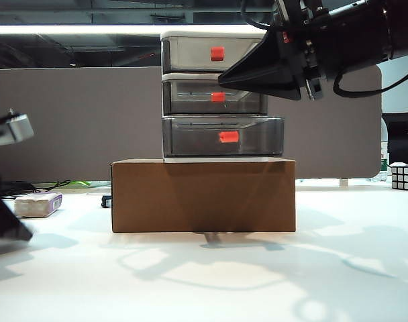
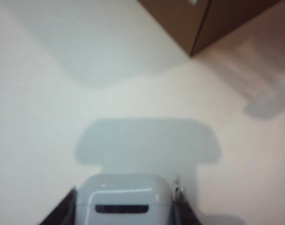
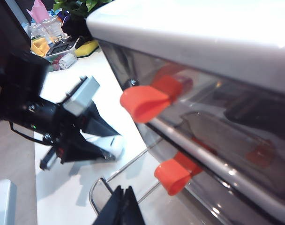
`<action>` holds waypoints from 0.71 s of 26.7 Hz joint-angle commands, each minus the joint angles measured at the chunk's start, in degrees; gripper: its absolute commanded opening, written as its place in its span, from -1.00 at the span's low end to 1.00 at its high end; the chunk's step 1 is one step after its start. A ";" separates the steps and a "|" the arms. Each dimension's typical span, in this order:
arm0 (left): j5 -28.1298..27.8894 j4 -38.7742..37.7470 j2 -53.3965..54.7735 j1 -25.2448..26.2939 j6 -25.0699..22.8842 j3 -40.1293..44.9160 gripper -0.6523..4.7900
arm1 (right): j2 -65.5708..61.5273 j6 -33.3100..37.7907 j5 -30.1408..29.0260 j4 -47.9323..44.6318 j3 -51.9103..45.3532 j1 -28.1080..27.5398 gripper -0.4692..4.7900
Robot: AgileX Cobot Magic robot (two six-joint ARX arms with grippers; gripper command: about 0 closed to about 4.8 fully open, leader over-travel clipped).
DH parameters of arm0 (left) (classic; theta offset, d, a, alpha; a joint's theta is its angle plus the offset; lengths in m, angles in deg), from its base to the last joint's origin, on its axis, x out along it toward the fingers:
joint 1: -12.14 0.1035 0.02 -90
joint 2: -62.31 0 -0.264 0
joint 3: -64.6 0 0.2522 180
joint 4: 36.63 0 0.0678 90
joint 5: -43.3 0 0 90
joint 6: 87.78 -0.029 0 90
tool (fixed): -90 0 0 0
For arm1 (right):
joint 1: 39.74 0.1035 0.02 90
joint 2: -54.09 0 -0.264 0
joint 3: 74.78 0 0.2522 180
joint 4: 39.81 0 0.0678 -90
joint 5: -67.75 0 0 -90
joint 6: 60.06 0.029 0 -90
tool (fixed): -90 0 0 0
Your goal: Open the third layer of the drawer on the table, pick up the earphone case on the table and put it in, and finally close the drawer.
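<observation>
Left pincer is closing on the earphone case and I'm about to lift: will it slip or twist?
The earphone case looks glossy and rounded, so it may squirm between the left pincer's fingers. It seems rigid, probably light. The right pincer is shut near the drawer.

The exterior view sits low, near table [image 1: 211, 282] height, and looks straight at the front of the drawer [image 1: 217, 94] on the brown box [image 1: 204, 196] in the middle of the frame. The left wrist view looks down at the table from very close; the box corner [image 2: 198, 28] shows at the upper right. The right wrist view is right up beside the drawer [image 3: 217, 93], which fills the right of the frame.
</observation>
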 commanded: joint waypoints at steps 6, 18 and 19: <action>1.27 -12.35 -19.19 -8.74 0.44 -8.66 -0.48 | 3.89 -0.02 0.09 -0.81 0.37 0.04 -0.84; -16.13 -3.69 -11.37 -39.56 3.15 -18.95 -0.48 | 6.51 0.20 0.13 0.28 0.37 0.04 -0.84; -16.09 -3.08 -8.63 -39.56 3.17 -20.26 -0.48 | 6.51 0.22 0.02 0.35 0.37 0.04 -0.84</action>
